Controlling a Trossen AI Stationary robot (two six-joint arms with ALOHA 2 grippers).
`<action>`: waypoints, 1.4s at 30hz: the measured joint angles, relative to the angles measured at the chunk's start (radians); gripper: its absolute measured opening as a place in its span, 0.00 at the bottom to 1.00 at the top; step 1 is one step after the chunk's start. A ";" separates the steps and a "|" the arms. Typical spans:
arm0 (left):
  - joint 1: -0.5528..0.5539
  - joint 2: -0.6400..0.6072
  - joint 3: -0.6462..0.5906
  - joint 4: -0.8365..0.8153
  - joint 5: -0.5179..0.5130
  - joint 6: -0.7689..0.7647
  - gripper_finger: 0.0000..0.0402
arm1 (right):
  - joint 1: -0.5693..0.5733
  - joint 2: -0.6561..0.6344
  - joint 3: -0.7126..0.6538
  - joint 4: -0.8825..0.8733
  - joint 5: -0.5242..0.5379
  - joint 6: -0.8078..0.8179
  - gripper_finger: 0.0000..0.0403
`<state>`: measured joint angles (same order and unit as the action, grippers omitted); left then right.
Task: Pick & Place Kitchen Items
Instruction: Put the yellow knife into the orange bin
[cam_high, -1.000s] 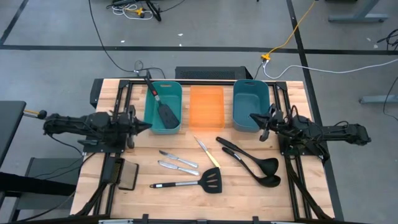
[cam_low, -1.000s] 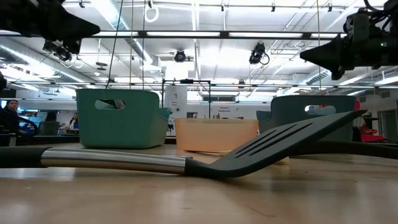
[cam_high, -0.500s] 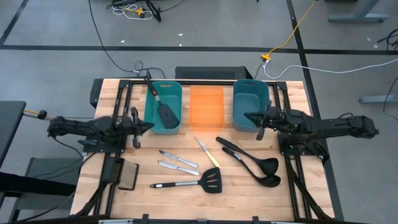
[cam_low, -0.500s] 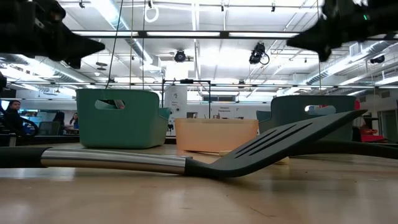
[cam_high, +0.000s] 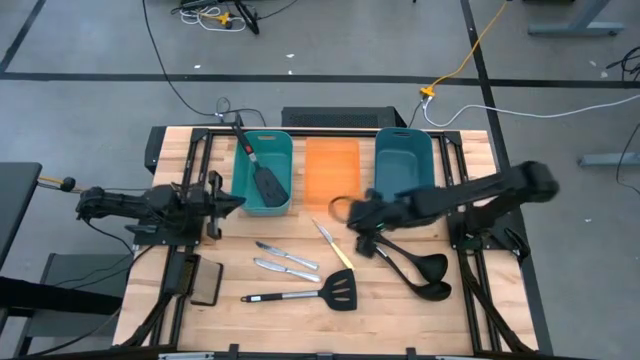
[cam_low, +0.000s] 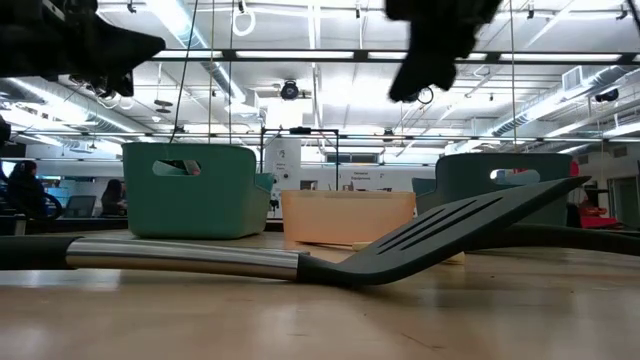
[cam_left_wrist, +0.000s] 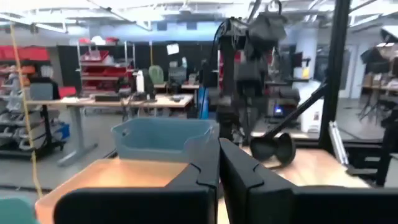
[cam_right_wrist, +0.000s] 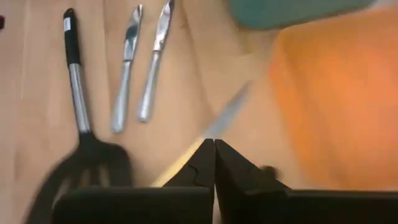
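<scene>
R gripper (cam_high: 352, 212) is reaching in over the mid table, fingers pressed shut w/ nothing between them, hanging just off the near edge of the orange bin (cam_high: 331, 170). The pale-yellow knife (cam_high: 333, 245) is lying right below and slightly fwd of it on the bare wood, long axis running diagonally: blade end pointing up toward the orange bin, handle end trailing toward the front-right. In the R wrist view the knife (cam_right_wrist: 211, 134) is sitting straight ahead of the closed fingertips (cam_right_wrist: 208, 155), so that's prob. the target; jaws would need to open and straddle it across the thin axis, not along it.

Two black ladles (cam_high: 410, 265) are lying just beside the R gripper on its front side, handles up near it, bowls toward the front-right; close enough to be the alt pick. Two silver knives (cam_high: 285, 260) are lying side by side, left of the yellow one. One slotted spatula (cam_high: 305, 294) is lying flat near the front edge, handle pointing left. Other spatula (cam_high: 262, 172) is already leaning in the left teal bin (cam_high: 262, 195).

L gripper (cam_high: 225, 203) is waiting also shut and empty, beside the left teal bin, well apart from the knives. R arm is clearly nearer to the yellow knife.
</scene>
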<state>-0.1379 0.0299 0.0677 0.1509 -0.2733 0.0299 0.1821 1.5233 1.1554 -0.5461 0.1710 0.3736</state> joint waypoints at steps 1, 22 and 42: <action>0.000 0.000 0.000 -0.001 0.007 -0.002 0.03 | 0.004 0.049 0.035 -0.001 -0.008 0.041 0.02; 0.000 0.000 0.000 -0.059 0.087 -0.034 0.02 | 0.006 0.478 0.276 -0.100 -0.051 0.393 0.50; 0.000 0.000 0.000 -0.091 0.084 -0.022 0.02 | 0.026 0.554 0.276 -0.135 -0.022 0.332 0.46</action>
<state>-0.1379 0.0303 0.0677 0.0595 -0.1894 0.0083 0.2077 2.0772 1.4311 -0.6810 0.1493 0.7055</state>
